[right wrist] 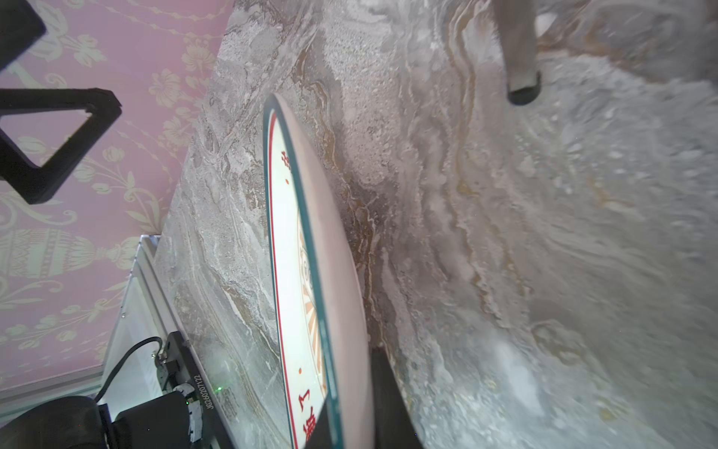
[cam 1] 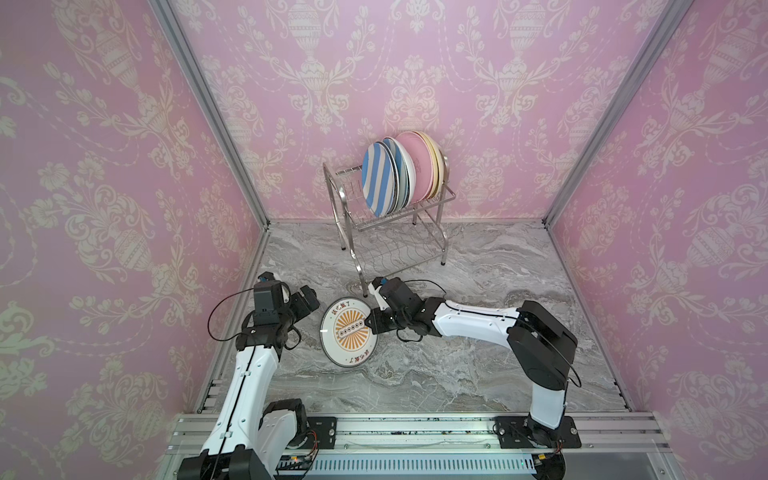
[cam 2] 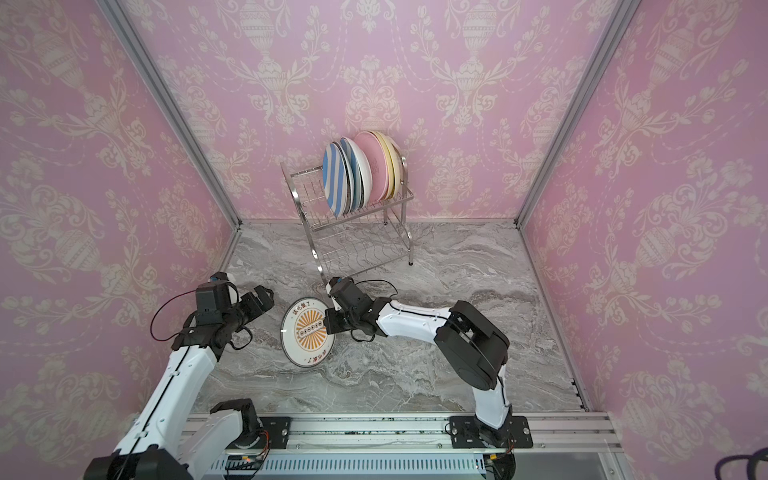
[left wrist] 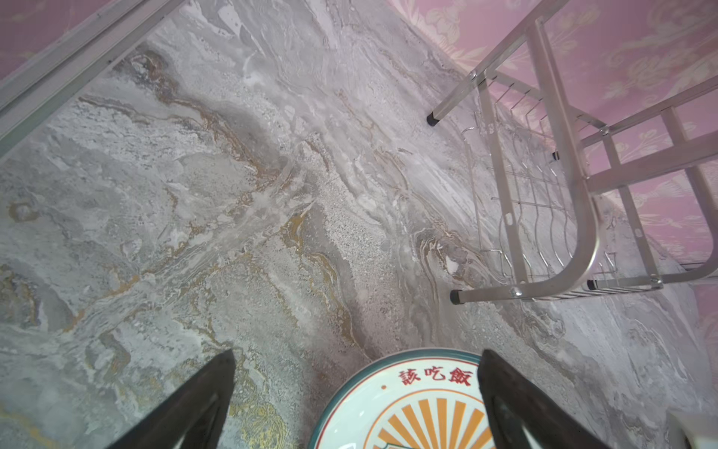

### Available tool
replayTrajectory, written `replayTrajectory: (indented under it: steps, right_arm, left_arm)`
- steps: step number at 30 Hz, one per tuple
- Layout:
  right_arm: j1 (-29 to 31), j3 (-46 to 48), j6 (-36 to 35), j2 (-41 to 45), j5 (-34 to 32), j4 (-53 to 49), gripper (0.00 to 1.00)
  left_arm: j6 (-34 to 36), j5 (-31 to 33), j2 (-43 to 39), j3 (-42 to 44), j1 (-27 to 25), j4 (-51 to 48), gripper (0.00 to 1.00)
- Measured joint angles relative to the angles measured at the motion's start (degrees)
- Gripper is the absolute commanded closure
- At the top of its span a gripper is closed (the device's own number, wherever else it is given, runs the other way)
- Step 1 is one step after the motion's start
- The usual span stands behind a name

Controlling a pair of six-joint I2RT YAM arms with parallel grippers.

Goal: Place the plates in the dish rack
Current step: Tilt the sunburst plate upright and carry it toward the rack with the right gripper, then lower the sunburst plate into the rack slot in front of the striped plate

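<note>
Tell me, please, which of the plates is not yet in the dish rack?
The orange sunburst plate, gripped at its rim by the right gripper; the others all stand upright in the dish rack.

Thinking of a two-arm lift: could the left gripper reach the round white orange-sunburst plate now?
Probably yes: the left gripper hangs open beside the free edge of the sunburst plate, nothing between; the right gripper is shut on the opposite rim.

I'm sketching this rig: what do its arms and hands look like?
The left arm and right arm have smooth white shells between bulky black joints, with thin dark cables looping at the wrists. The left hand and right hand are black with tapered, pointed fingers.
</note>
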State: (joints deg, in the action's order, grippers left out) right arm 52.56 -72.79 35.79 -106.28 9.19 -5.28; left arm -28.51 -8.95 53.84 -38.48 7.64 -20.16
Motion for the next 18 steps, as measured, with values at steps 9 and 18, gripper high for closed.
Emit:
replayTrajectory:
  steps: [9,18]
  right_arm:
    - [-0.4,-6.4,-10.2,13.0,-15.3,-19.3,1.00]
    - [-0.9,-22.3,-17.6,19.8,-31.8,-36.8,1.00]
  left_arm:
    - [0.2,-2.6,3.3,-1.2,-0.1,2.6,0.01]
    - [0.6,-7.2,4.6,-3.4,-4.2,6.7,0.01]
